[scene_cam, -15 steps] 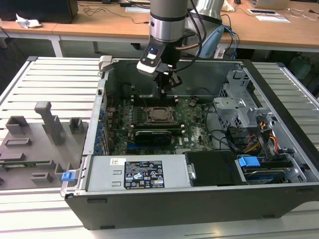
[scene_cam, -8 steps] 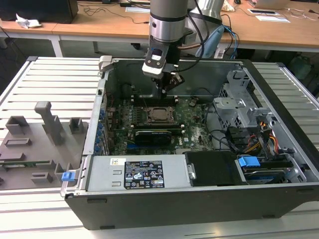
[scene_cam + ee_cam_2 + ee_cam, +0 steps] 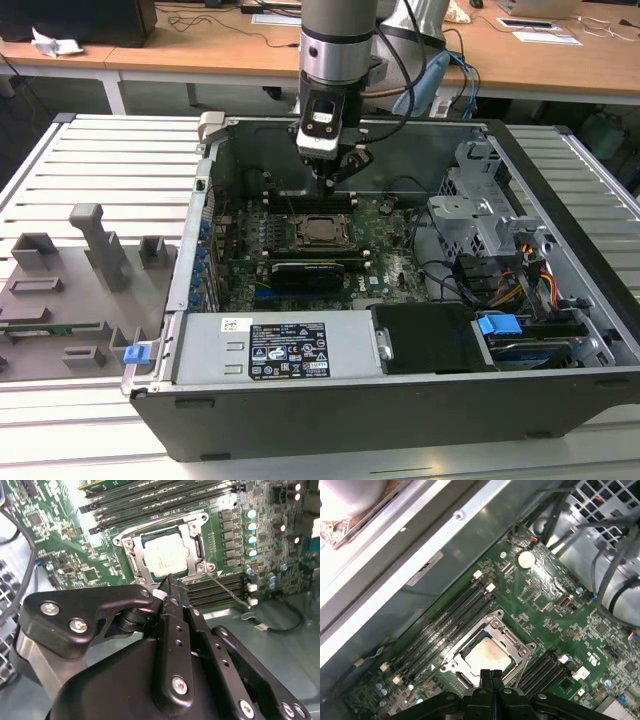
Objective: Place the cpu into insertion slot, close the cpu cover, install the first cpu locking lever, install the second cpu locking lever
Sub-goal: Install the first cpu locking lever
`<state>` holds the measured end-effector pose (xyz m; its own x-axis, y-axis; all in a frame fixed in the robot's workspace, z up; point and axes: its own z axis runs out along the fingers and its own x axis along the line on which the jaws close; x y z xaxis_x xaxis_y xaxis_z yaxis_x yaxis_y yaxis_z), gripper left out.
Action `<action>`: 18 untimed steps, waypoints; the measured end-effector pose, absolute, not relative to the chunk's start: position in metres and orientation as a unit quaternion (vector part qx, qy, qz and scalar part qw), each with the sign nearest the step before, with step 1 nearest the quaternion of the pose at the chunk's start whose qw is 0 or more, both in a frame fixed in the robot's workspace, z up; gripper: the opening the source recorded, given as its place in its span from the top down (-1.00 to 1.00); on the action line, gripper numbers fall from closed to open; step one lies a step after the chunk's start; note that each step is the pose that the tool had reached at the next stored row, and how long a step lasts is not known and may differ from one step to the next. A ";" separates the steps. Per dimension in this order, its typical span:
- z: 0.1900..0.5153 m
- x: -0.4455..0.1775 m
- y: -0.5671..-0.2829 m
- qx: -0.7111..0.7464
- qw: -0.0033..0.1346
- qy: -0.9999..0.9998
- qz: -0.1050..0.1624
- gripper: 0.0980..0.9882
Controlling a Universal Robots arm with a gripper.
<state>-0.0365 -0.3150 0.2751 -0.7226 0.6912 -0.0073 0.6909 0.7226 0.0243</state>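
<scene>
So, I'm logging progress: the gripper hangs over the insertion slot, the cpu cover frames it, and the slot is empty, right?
Not empty. The cpu sits in the insertion slot, showing through the window of the cpu cover, as the second wrist view shows. The rest holds: the gripper hangs over the slot.

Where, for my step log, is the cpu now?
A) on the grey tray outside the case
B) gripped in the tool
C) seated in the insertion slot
C: the cpu lies flat in the insertion slot, framed by the cpu cover; the shut tool holds no chip.
</scene>
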 end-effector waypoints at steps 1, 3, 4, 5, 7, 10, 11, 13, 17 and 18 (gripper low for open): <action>0.275 -0.037 -0.315 0.365 0.008 0.931 0.010 0.98; 0.275 -0.037 -0.315 0.349 0.008 0.937 0.010 0.98; 0.275 -0.037 -0.315 0.342 0.008 0.940 0.010 0.98; 0.275 -0.037 -0.315 0.335 0.007 0.942 0.010 0.98; 0.275 -0.037 -0.315 0.320 0.007 0.947 0.010 0.98; 0.275 -0.037 -0.315 0.297 0.007 0.955 0.010 0.98; 0.275 -0.037 -0.315 0.291 0.007 0.957 0.011 0.98; 0.275 -0.037 -0.315 0.266 0.007 0.964 0.011 0.98; 0.275 -0.037 -0.315 0.222 0.006 0.975 0.011 0.98; 0.275 -0.037 -0.315 0.213 0.006 0.977 0.011 0.98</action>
<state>-0.0365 -0.3150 0.2751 -0.9088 0.4171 -0.0073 0.4168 0.9087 0.0243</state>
